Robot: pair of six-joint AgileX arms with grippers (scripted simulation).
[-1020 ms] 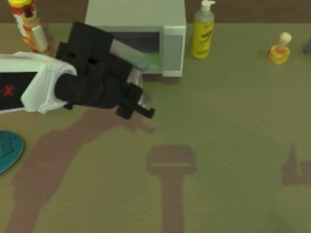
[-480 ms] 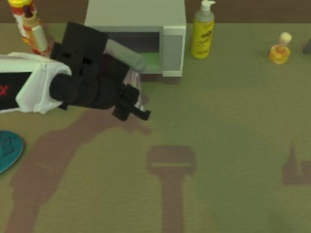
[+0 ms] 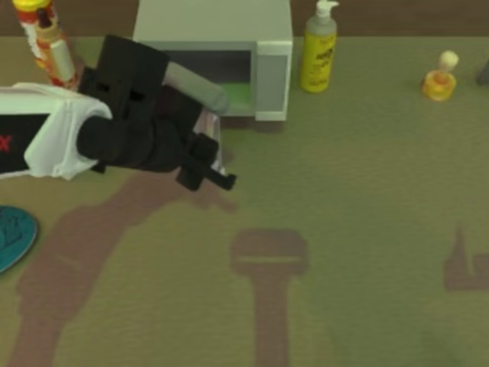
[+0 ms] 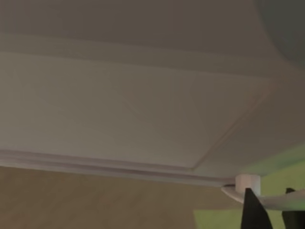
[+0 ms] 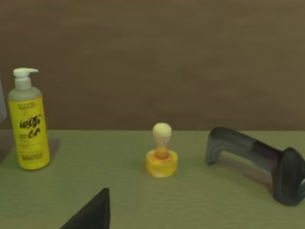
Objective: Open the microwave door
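My left hand (image 3: 205, 159) is clamped on the free edge of the microwave door (image 3: 200, 86), so the door stands swung out from the microwave (image 3: 229, 23) at the back of the surface. Inside I only see the green floor, nothing on it. The right hand is empty.

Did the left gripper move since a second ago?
Yes. The left gripper slid a little toward the table's left and slightly to the front, judged against the microwave.

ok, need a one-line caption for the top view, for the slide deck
Left arm's gripper at the microwave door, swung partly open from the microwave, green floor showing inside.
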